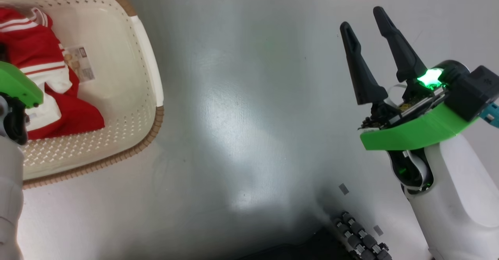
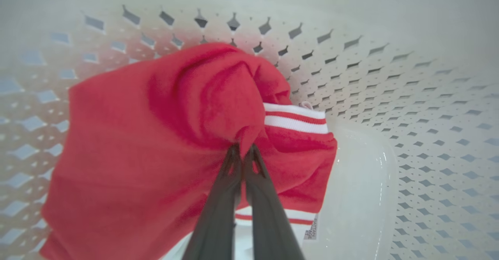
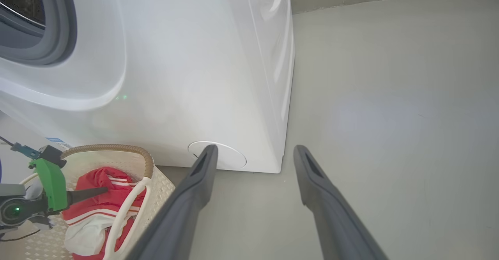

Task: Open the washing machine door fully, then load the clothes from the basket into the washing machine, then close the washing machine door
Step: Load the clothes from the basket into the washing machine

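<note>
Clothes, bright red white-striped fabric (image 2: pixel 148 143), lay in cream perforated plastic basket (image 1: pixel 148 57), far left on floor. Left gripper (image 2: pixel 243 150) fingers clenched on fabric fold; right gripper (image 1: pixel 361 18) fingers released, idle. Lift likely needed straight-up pull until hem cleared rim.

A laundry area: a white washing machine (image 3: pixel 187 76) on bare grey floor (image 3: pixel 390 135), a basket (image 3: pixel 109 147) of clothes (image 3: pixel 93 180) beside it.
</note>
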